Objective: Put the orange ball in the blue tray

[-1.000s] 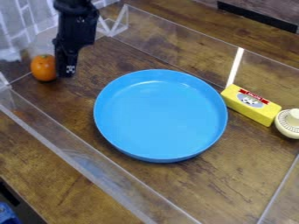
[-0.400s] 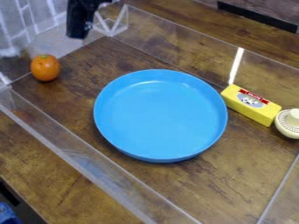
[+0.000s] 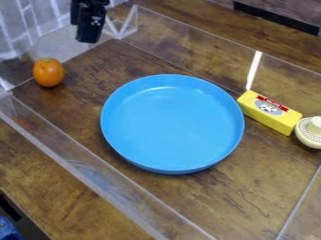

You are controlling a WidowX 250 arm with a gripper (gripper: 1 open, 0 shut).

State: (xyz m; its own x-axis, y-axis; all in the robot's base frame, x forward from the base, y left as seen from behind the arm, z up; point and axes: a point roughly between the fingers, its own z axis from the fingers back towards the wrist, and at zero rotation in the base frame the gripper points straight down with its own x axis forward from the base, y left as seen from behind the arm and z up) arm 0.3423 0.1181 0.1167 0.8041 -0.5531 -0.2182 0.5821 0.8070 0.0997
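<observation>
Evidently nothing is delivered yet: the orange ball [image 3: 48, 72] rests on the table [image 3: 75, 122] at far left, well apart from the empty blue tray [image 3: 172, 123]. Above the ball hangs the gripper [image 3: 86, 36], holding nothing; jaw spread unclear. Grasp and transfer remain.

Yellow box [image 3: 269, 112] on a wooden table [image 3: 75, 122], a round cream object [image 3: 310, 132] just beside it

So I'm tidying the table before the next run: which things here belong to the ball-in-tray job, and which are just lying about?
Belongs to the job:
- orange ball, on the table left of the tray
- blue tray, nothing in it
- gripper, above the ball

Just lying about:
- yellow box
- small round white thing beside the box
</observation>
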